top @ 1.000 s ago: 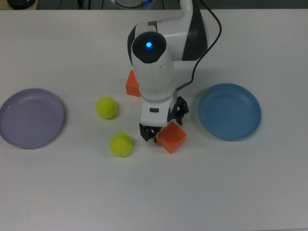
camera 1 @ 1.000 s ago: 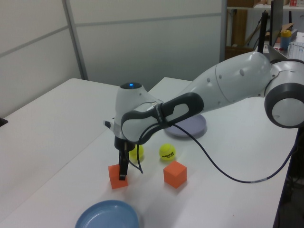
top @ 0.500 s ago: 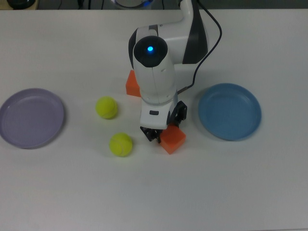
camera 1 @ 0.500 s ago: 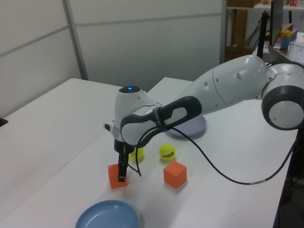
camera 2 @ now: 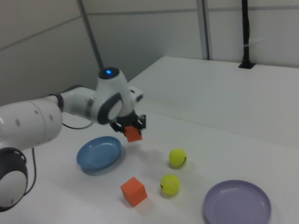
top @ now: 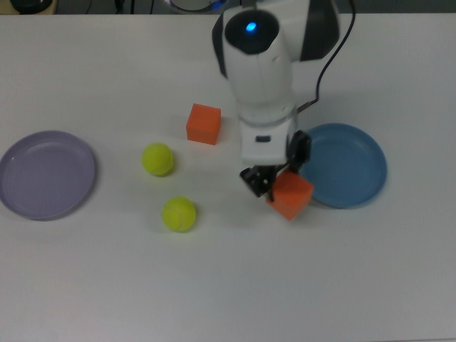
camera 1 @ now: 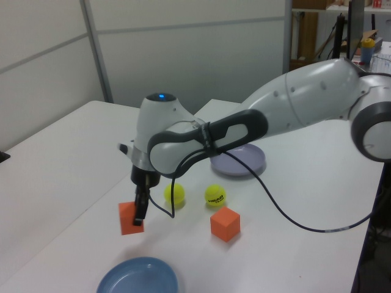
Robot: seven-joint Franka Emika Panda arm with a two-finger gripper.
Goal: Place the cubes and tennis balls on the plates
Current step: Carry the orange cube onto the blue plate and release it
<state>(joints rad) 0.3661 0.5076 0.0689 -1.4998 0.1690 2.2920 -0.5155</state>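
My gripper (top: 274,187) is shut on an orange cube (top: 291,197) and holds it above the table, just at the blue plate's (top: 349,164) left rim in the top view. In the right view the held cube (camera 2: 134,135) hangs clear of the table, right of the blue plate (camera 2: 99,153). A second orange cube (top: 204,123) rests on the table behind the two tennis balls (top: 158,159) (top: 179,214). The lavender plate (top: 46,174) lies bare at the top view's far left. In the left view my gripper (camera 1: 139,215) grips the cube (camera 1: 129,218) above the blue plate (camera 1: 138,276).
The white arm (top: 260,64) and its black cable (top: 324,64) reach over the table's middle from the top view's upper edge. A wall panel stands behind the table in the left view.
My gripper has lifted the orange cube off the table and carried it towards the blue plate, rightwards in the top view. The other cube, hidden partly by the arm before, now shows fully.
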